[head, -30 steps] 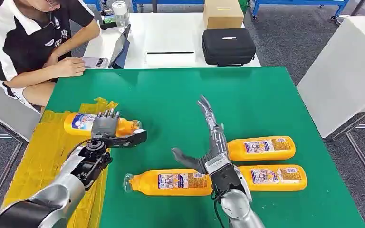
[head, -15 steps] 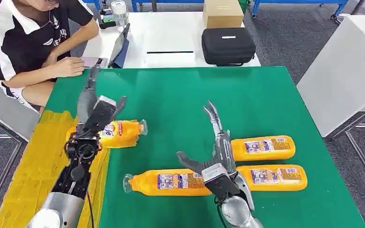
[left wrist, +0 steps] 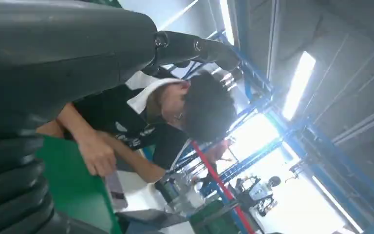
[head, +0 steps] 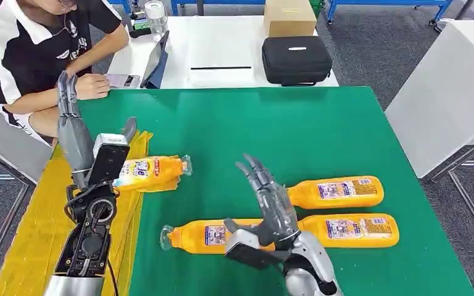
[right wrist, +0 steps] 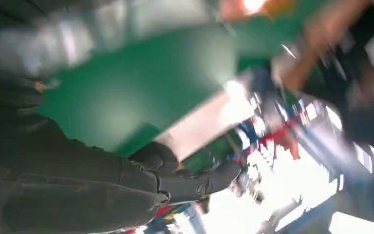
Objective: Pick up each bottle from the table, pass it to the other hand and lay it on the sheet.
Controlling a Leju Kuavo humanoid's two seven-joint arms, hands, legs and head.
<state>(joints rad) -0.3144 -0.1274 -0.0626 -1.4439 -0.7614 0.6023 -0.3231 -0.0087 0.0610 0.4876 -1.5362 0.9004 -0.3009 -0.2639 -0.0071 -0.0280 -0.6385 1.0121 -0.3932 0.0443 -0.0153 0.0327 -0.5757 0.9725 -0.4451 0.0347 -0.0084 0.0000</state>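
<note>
- We see the left hand (head: pixel 77 139) raised, fingers straight and spread, holding nothing.
- Right hand (head: pixel 268 213) likewise splayed, empty, above one bottle (head: pixel 213 235).
- Another bottle (head: pixel 151 173) lies at the sheet's (head: pixel 31 234) 3 o'clock edge.

Head view looks down on the green table (head: pixel 345 135) — both wrist views tilt upward, sharing it.
</note>
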